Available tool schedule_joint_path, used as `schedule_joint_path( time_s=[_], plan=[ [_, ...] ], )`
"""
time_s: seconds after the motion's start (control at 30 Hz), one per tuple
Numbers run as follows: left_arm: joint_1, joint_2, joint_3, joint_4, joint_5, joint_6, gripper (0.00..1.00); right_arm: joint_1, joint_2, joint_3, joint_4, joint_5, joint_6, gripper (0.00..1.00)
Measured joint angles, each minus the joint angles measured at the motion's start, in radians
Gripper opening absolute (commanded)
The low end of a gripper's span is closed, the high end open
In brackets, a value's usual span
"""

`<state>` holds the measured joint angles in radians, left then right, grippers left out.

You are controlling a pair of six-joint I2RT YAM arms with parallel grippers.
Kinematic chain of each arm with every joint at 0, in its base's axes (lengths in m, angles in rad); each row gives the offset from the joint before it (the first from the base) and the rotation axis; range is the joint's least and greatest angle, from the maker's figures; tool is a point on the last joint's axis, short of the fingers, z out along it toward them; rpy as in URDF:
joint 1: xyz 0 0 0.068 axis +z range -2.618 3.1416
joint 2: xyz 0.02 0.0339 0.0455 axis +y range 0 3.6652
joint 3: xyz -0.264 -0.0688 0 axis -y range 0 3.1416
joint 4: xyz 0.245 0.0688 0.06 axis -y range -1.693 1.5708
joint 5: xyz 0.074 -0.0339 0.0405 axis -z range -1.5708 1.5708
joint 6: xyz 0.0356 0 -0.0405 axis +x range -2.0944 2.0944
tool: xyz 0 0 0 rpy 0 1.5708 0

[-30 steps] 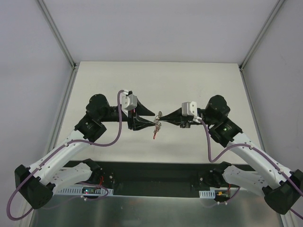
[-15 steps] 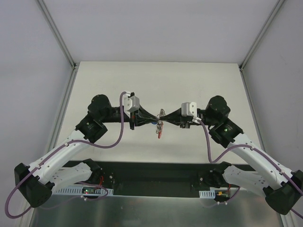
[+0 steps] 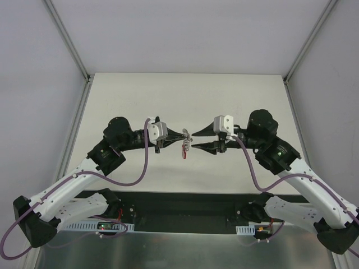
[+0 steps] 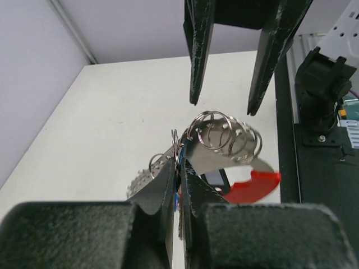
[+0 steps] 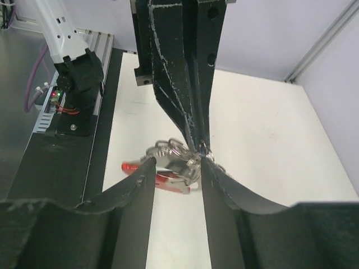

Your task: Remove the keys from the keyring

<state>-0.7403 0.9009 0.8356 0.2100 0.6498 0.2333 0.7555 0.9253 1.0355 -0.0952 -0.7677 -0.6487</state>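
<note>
Keys point(image 4: 206, 163) and keyring point(image 3: 184, 149) hang in the air over the middle of the table point(image 3: 224, 95), between the two arms, whose tips meet nose to nose.

Left claw point(image 3: 184, 135) reaches in from the left with its fingers pressed together. In its own wrist view the left claw point(image 4: 178, 178) pinches the flat silvery metal of the keys. A toothed blade point(image 4: 136, 188) sticks out to the left of the fingers. I cannot tell exactly which piece sits between the pads.

Just past the fingertips the keyring point(image 4: 225, 133) shows as a stack of wire loops lying on its side. Its red tag point(image 4: 255, 184) pokes out low on the right. From above, the tag point(image 3: 183, 152) dangles below the pinch, clear of the table.

Right claw point(image 3: 193, 141) comes in from the right with its fingers spread, both tips just to the right of the bunch. In the left wrist view the right claw point(image 4: 222, 107) has both tips just above the loops and apart from them. In its own view the right claw point(image 5: 178, 161) has the keyring point(image 5: 170, 150) and tag point(image 5: 164, 179) in the gap between its fingers. Whether either finger touches the metal there I cannot tell. The left claw point(image 5: 198, 144) comes down from the top of that view, shut, its tip at the bunch
</note>
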Motion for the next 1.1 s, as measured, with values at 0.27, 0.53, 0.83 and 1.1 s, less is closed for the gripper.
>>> schedule_joint_path(
  time_s=[0.27, 0.53, 0.83, 1.1],
  plan=[
    [0.000, 0.000, 0.000, -0.077, -0.052, 0.105, 0.00, 0.046, 0.034, 0.170, -0.251, 0.201, -0.034, 0.40],
    [0.000, -0.011, 0.000, -0.130, -0.060, 0.190, 0.00, 0.049, 0.130, 0.261, -0.313, 0.293, -0.078, 0.39],
    [0.000, -0.029, 0.000, -0.149, -0.026, 0.225, 0.00, 0.077, 0.167, 0.268, -0.346, 0.251, -0.269, 0.37],
    [0.000, -0.036, 0.000, -0.151, -0.019, 0.228, 0.00, 0.088, 0.215, 0.277, -0.391, 0.229, -0.344, 0.36]
  ],
)
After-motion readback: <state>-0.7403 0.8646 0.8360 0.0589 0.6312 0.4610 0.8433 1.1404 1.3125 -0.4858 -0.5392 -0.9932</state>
